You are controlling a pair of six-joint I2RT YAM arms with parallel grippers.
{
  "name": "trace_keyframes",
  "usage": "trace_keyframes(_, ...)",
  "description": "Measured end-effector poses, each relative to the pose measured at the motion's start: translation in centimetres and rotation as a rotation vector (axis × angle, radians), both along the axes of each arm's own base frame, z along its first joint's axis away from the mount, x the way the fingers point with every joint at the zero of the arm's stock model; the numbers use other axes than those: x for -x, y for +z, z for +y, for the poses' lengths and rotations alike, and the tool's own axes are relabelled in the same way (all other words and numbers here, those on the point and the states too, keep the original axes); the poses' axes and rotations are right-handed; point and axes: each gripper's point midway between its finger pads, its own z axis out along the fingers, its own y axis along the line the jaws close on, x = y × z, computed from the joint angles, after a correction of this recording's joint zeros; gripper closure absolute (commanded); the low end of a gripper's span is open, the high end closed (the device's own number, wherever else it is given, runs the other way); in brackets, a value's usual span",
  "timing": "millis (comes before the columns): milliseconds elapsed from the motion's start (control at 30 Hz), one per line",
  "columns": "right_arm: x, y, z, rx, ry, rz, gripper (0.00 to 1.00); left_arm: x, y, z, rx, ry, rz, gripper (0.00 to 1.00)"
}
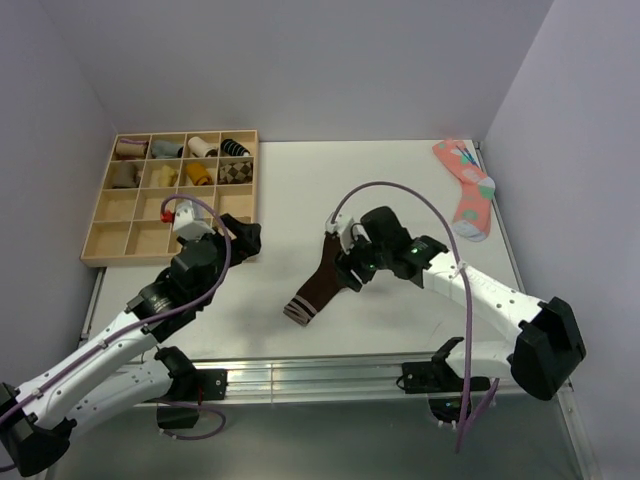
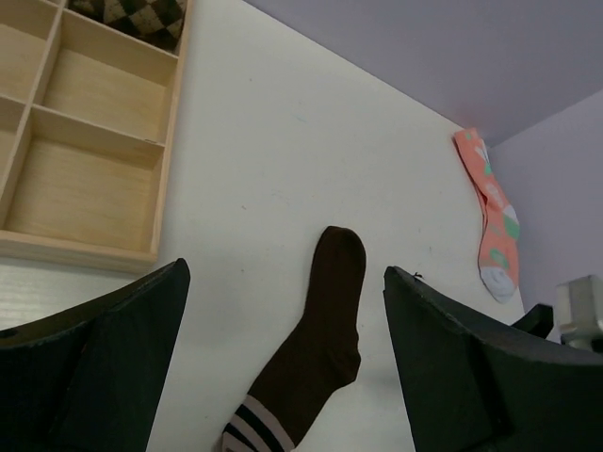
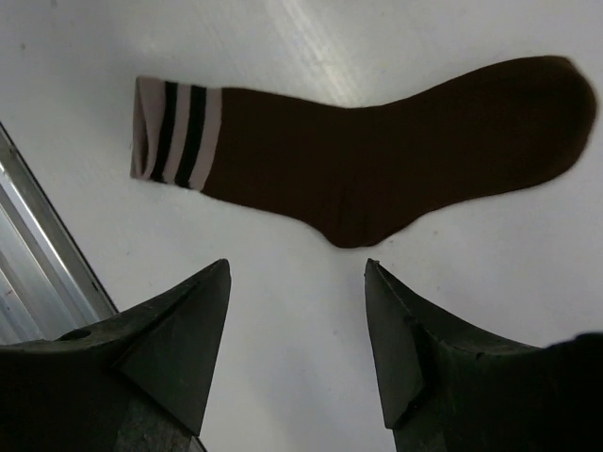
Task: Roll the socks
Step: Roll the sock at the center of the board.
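On the desk, sock lies diagonal, cuff nearward; right tool, part-open and empty, hangs just beside it; left tool, wide, farther off.

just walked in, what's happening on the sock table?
Two arms are set to roll a sock, but no rolling has begun. The dark brown sock lies flat and unrolled mid-table, and neither arm holds it. The right gripper hangs close over it, jaws apart with nothing between them. The left gripper is open too, off to the side near the wooden tray of sock bundles. A pink sock lies at the far right corner, with neither arm near it.
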Motion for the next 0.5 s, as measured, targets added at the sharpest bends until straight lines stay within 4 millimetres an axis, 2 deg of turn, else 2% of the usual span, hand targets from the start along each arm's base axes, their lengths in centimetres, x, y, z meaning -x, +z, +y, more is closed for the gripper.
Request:
trace_keyframes(300, 3.8, -5.0, 3.3, 0.157, 0.129, 0.062, 0.38, 1.2, -2.9, 2.1, 0.016, 0.070, 0.065, 0.14)
trace_keyframes(400, 5.2, -6.6, 4.5, 0.215, 0.175, 0.079, 0.39, 1.5, -3.2, 2.5, 0.024, 0.084, 0.070, 0.15)
trace_keyframes(500, 6.2, -7.3, 5.7, 0.243, 0.209, 0.083, 0.40, 1.7, -3.1, 3.0, 0.030, 0.097, 0.068, 0.16)
